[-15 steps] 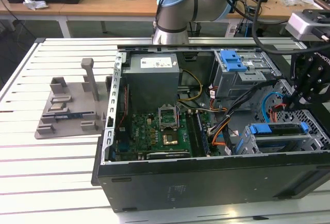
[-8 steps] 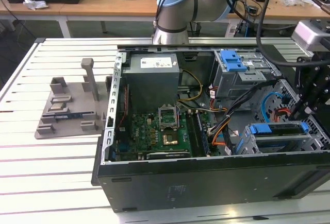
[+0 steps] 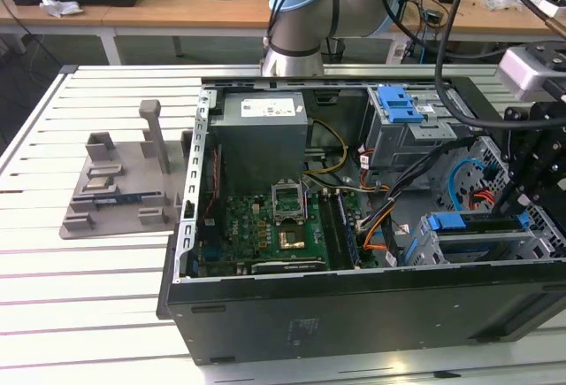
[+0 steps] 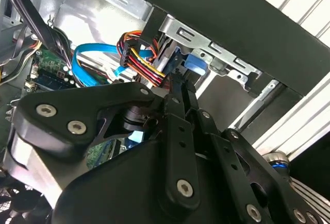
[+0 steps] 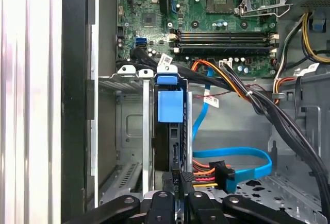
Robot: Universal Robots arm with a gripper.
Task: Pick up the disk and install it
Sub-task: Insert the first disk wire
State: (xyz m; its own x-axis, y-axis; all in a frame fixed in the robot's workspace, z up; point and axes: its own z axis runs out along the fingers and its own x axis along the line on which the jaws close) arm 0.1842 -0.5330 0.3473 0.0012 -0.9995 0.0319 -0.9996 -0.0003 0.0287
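The disk (image 5: 170,105) stands on edge inside the metal drive cage (image 5: 129,131) at the corner of the open computer case, with its blue carrier bracket showing. In the exterior view the blue carrier (image 3: 478,223) lies in the cage at the exterior view's right. My gripper (image 3: 516,197) hangs right over it. In both wrist views my black fingers (image 5: 174,178) sit close together at the disk's end, with the tips (image 4: 178,80) beside the blue bracket (image 4: 192,63). I cannot tell whether they touch the disk.
Blue data cable (image 5: 232,157) and orange-yellow power wires (image 5: 206,175) lie next to the cage. The motherboard (image 3: 265,226), grey power supply (image 3: 263,133) and a blue latch (image 3: 398,102) fill the case. A grey fixture (image 3: 124,181) sits on the slatted table.
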